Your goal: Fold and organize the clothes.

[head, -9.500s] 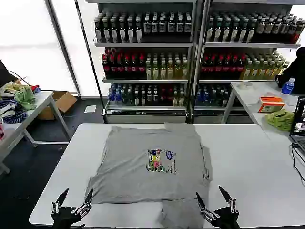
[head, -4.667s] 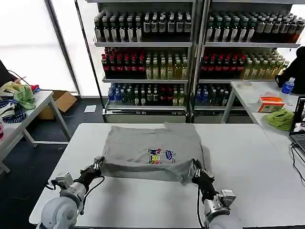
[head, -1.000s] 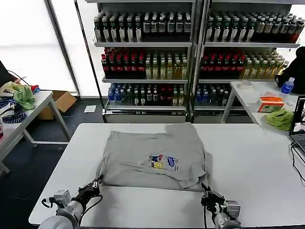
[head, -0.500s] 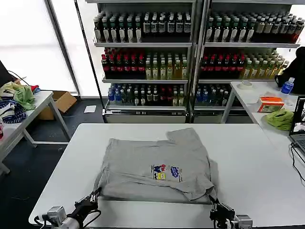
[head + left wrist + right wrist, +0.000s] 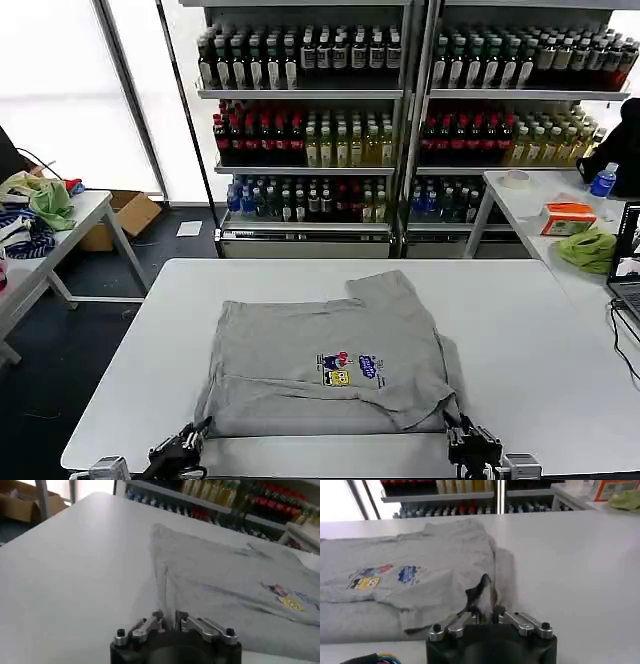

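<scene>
A grey T-shirt (image 5: 290, 350) with a small multicoloured chest print (image 5: 350, 368) lies folded on the white table (image 5: 520, 320), only a strip along its near side doubled over. My left gripper (image 5: 197, 432) is at the table's near edge, shut on the shirt's near left corner. In the left wrist view the gripper (image 5: 167, 620) pinches a ridge of the grey fabric (image 5: 225, 575). My right gripper (image 5: 455, 432) is shut on the near right corner. In the right wrist view the gripper (image 5: 485, 612) holds a bunched fold of the shirt (image 5: 420, 560).
Shelves of bottles (image 5: 400, 130) stand behind the table. A side table (image 5: 60, 225) at the left carries loose clothes. Another table (image 5: 540, 205) at the right holds an orange box (image 5: 568, 218), a green cloth (image 5: 590, 250) and a laptop (image 5: 628, 265).
Both grippers have drawn back toward the table's near edge, dragging the folded shirt with them. The shirt now lies closer to me, its fold flatter.
</scene>
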Controlling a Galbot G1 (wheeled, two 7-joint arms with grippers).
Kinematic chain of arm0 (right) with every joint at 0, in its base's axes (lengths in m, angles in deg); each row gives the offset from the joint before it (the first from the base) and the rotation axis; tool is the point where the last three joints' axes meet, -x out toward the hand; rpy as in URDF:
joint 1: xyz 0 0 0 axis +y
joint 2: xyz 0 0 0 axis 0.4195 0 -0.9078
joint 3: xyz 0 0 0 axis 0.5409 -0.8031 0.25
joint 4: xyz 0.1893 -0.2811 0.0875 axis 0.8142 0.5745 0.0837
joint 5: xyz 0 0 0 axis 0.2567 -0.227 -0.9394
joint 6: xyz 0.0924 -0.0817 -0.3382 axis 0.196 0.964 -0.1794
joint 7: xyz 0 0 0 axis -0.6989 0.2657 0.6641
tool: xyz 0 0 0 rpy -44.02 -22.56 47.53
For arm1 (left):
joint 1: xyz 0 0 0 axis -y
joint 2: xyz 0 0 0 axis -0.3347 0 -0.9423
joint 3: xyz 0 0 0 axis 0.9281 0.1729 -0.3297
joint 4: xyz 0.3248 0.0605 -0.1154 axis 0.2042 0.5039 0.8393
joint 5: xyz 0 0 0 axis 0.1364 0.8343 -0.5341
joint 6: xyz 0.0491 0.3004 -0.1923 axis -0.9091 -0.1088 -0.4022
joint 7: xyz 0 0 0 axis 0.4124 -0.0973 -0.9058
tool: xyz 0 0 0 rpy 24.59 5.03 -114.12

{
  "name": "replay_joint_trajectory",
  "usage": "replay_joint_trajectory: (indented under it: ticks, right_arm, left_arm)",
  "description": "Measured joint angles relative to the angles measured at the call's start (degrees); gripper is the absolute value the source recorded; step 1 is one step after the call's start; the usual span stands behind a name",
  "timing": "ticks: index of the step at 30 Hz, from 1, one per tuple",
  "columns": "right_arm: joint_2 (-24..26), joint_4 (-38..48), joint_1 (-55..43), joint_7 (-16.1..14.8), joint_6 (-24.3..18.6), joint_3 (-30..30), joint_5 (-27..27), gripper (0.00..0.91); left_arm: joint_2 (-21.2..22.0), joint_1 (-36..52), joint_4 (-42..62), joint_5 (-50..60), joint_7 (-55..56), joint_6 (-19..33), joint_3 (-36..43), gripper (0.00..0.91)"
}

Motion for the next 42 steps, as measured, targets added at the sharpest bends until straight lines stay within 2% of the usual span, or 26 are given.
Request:
replay_joint_trajectory:
  ticks: [9,13,18,30,36,42]
  right_arm:
    - [0.9,-1.3,-2.6,-2.7,0.8,3.4,0.5,0.907]
    - [1.8,0.4,-6.9,-5.3,2.6,3.7,1.8,0.907]
    - [3.2,5.0,-15.8,-10.1,5.7,2.7,3.2,0.907]
    - [2.9,22.3,-40.6,-20.4,9.3,-6.8,3.8,0.907]
    - [1.4,32.1,-51.2,-23.7,10.1,-12.5,3.3,0.907]
    - [-0.9,41.8,-60.1,-25.9,10.5,-17.0,2.6,0.907]
  left_arm:
    - [-1.2,0.1,-0.6,-0.8,-0.8,-1.5,-5.2,0.907]
    - [-2.6,1.7,0.1,-0.8,-2.1,-2.1,-7.5,0.907]
    - [-5.6,5.2,2.4,-0.8,-4.8,-2.5,-8.4,0.907]
    - [-14.7,20.0,13.0,-2.7,-9.9,-2.9,-3.4,0.907]
    - [-17.8,29.0,19.7,-4.0,-11.9,-2.9,1.8,0.907]
    - [-18.8,38.3,27.1,-4.5,-14.0,-2.9,8.2,0.907]
